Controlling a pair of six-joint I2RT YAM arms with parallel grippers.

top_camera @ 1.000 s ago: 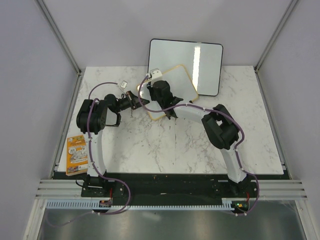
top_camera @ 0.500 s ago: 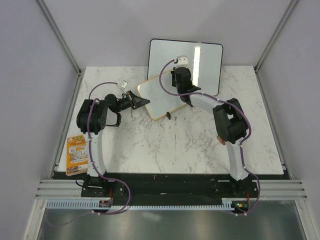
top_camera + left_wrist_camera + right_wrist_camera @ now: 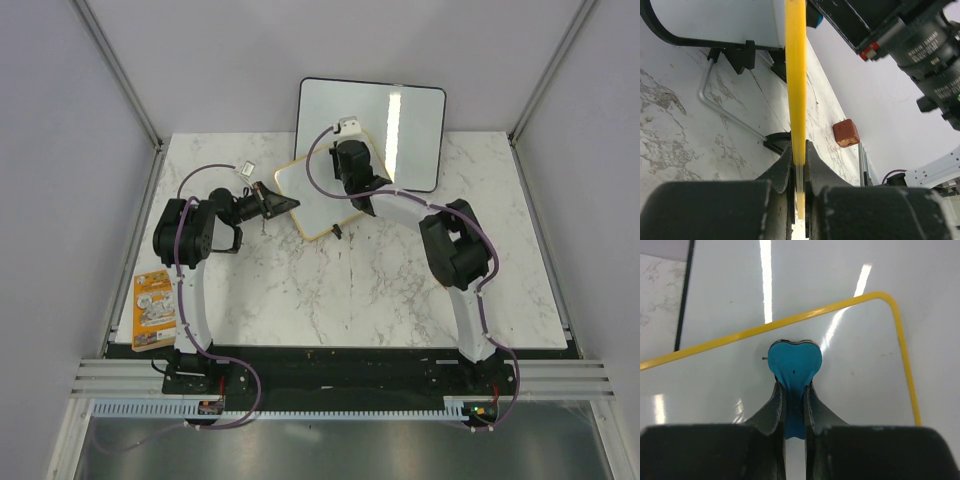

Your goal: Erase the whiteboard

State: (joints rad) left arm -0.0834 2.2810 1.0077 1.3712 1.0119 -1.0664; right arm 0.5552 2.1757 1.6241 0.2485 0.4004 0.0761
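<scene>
Mid-wipe: L hand (image 3: 798, 155) clamped shut on whiteboard (image 3: 305, 200) frame, R hand (image 3: 794, 390) pinching blue eraser (image 3: 794, 362) near board's corner; I reckon next sweep needs steady pressure.

Arms: left arm (image 3: 192, 300), right arm (image 3: 468, 318), with white tube links, bulky black joint housings and black base plates (image 3: 200, 378). A purple cable (image 3: 205, 169) loops along each (slack near the bases). Left end effector (image 3: 799, 150) and right end effector (image 3: 794, 390): matte black, tapered paired fingers. White lettering (image 3: 925, 47) on right wrist housing.

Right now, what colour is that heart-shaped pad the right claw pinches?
Bright blue: the heart-shaped eraser in the right gripper shows best in the right wrist view.
</scene>
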